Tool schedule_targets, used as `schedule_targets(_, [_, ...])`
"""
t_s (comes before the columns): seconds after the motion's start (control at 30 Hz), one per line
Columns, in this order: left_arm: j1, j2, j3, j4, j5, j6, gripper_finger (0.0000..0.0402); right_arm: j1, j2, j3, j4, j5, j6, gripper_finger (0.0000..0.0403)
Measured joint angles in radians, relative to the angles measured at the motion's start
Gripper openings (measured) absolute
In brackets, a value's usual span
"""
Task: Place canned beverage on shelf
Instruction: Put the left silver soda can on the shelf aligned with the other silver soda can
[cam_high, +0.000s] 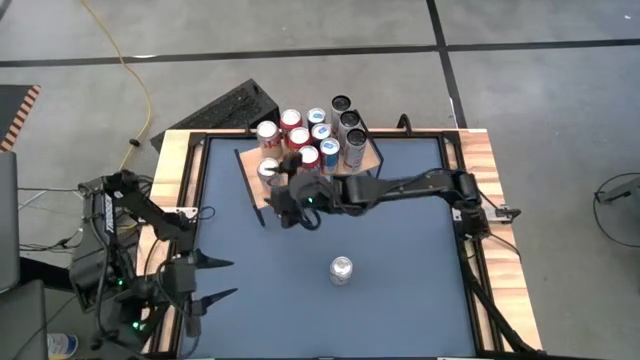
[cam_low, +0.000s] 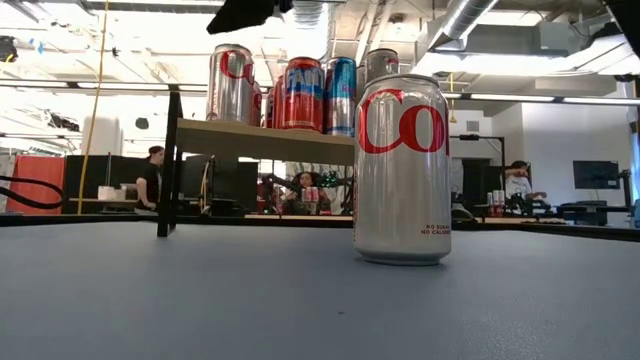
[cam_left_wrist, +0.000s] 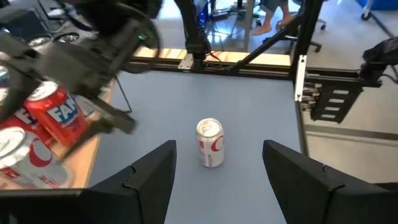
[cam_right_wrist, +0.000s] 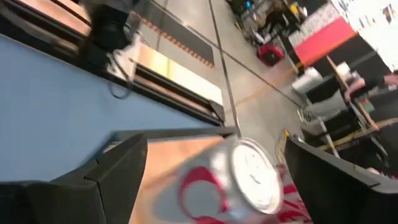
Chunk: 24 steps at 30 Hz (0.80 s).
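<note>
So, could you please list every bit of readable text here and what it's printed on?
"CO", cut off: silver can on the table.
"NO SUGAR NO CALORIES": small print, same can.
"FAN", cut off: red can on the shelf.
"C": silver can at the shelf's left end.
Other cans' labels: too blurred to read.

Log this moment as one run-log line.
right gripper: open, at shelf | silver can: upright on table | left gripper: open, waiting

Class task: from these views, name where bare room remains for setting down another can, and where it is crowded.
Free: the blue table top around the lone silver can, and between it and the left gripper. Crowded: the shelf, packed with cans, the open right gripper at its front corner.
</note>
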Motion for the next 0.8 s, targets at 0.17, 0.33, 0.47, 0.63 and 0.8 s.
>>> schedule_targets(0.17, [-0.01,0.0,-0.004,0.001,-0.002,-0.032,0.0228,-0.022,0.062,0.079,-0.08,0.056,-0.048,0.0373])
schedule_targets(0.33, [-0.01,0.0,-0.021,-0.003,-0.005,-0.033,0.0228,-0.019,0.086,0.082,-0.096,0.071,-0.107,0.0373])
schedule_targets(0.47, [-0.01,0.001,-0.042,-0.002,-0.009,-0.031,0.0228,-0.021,0.096,0.085,-0.061,0.137,-0.117,0.0373])
schedule_targets(0.63, [-0.01,0.001,-0.077,-0.002,-0.034,-0.035,0.0228,-0.041,0.111,0.084,-0.028,0.177,-0.131,0.0373])
schedule_targets(0.8, [-0.006,0.0,-0.086,-0.002,-0.045,-0.053,0.0228,-0.052,0.125,0.084,0.009,0.19,-0.092,0.0373])
